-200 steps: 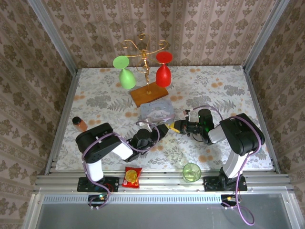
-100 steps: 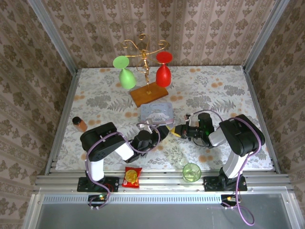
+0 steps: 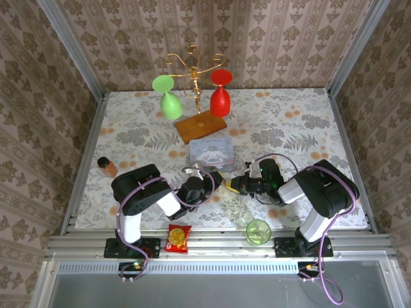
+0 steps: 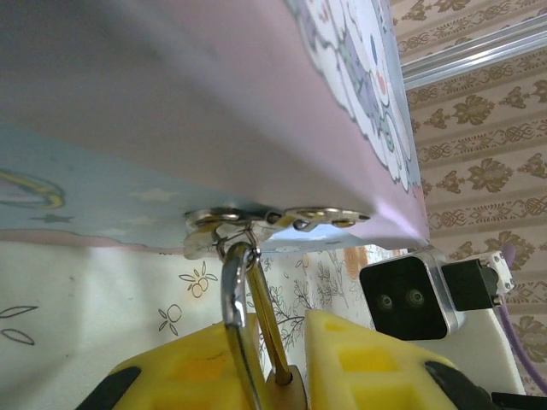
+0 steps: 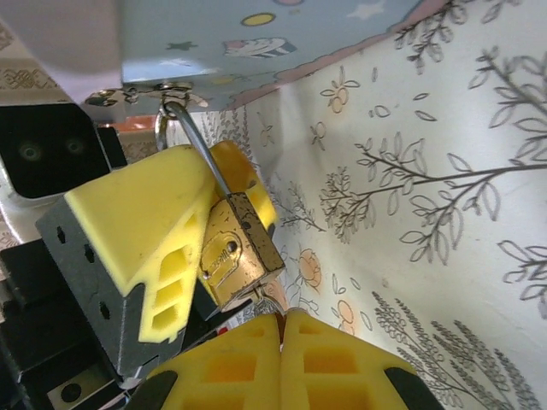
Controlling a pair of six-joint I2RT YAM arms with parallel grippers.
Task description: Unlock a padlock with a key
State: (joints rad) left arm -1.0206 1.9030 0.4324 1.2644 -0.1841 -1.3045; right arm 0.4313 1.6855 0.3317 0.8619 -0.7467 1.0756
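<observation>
In the right wrist view the padlock (image 5: 235,252) hangs at frame centre from the tin's (image 5: 256,34) hasp. The right tool (image 5: 282,329), at lower centre, is clenched on a silvery sliver, seemingly the key (image 5: 261,301). The left wrist view shows the shackle (image 4: 235,290) looped through that hasp and the left tool (image 4: 278,342) clamped on the lock at the bottom edge.

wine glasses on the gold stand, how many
2: a green one hanging on the left side of the gold stand, a red one on its right side. None look hidden.

Probably a lab test booth: wallpapered panels (image 3: 257,38), aluminium frame (image 3: 218,242).
</observation>
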